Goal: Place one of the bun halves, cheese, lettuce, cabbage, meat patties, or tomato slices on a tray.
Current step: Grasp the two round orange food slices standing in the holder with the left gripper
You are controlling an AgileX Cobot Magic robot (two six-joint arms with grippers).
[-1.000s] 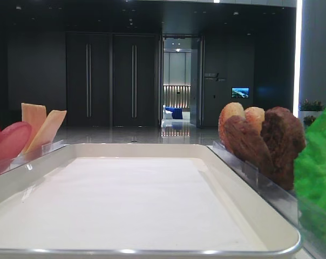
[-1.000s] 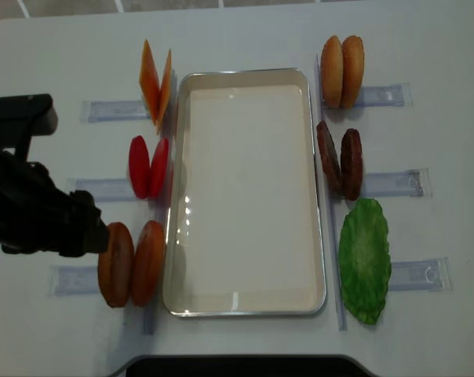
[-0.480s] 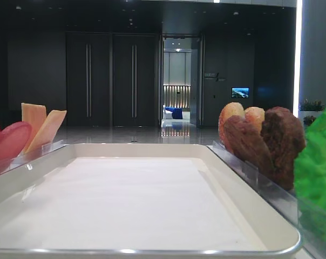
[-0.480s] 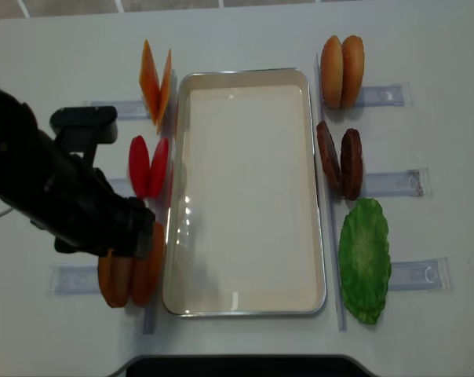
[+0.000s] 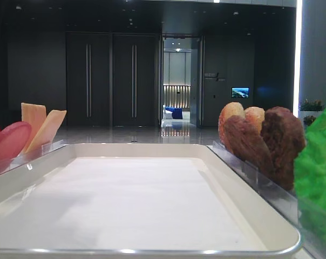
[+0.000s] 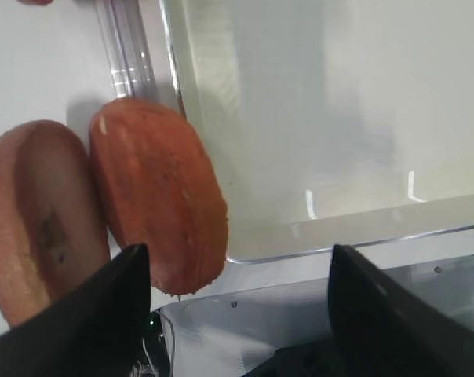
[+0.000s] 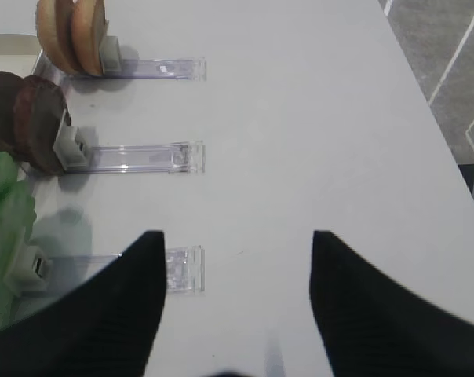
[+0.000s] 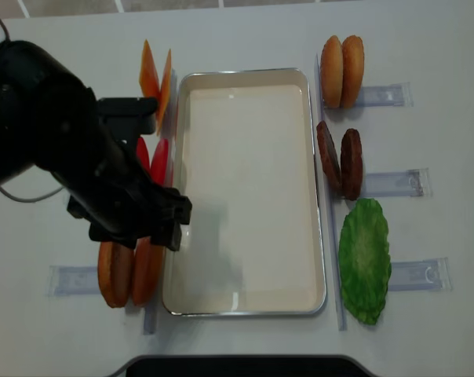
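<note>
The white tray (image 8: 245,271) lies mid-table with nothing on it. Left of its near corner two bun halves (image 8: 131,273) stand on edge in a clear holder. My left gripper (image 8: 165,229) hangs over them and the tray's left rim (image 6: 315,239), open and holding nothing (image 6: 238,255); the nearer bun half (image 6: 158,204) sits by its left finger. Tomato slices (image 8: 160,161) and cheese (image 8: 154,75) stand further back. My right gripper (image 7: 237,236) is open over bare table, right of the lettuce (image 7: 1,228), meat patties (image 7: 25,118) and other bun halves (image 7: 72,31). No cabbage shows.
Narrow clear plastic holders (image 7: 135,157) stick out sideways from each food pair on both sides of the tray. The low view looks across the tray's lining (image 5: 136,199), with patties (image 5: 271,143) and lettuce (image 5: 317,167) standing along the right rim.
My left arm has swung right from the table's left side to above the left bun halves and the tray's left rim. Its jaws stayed open. No food has moved.
</note>
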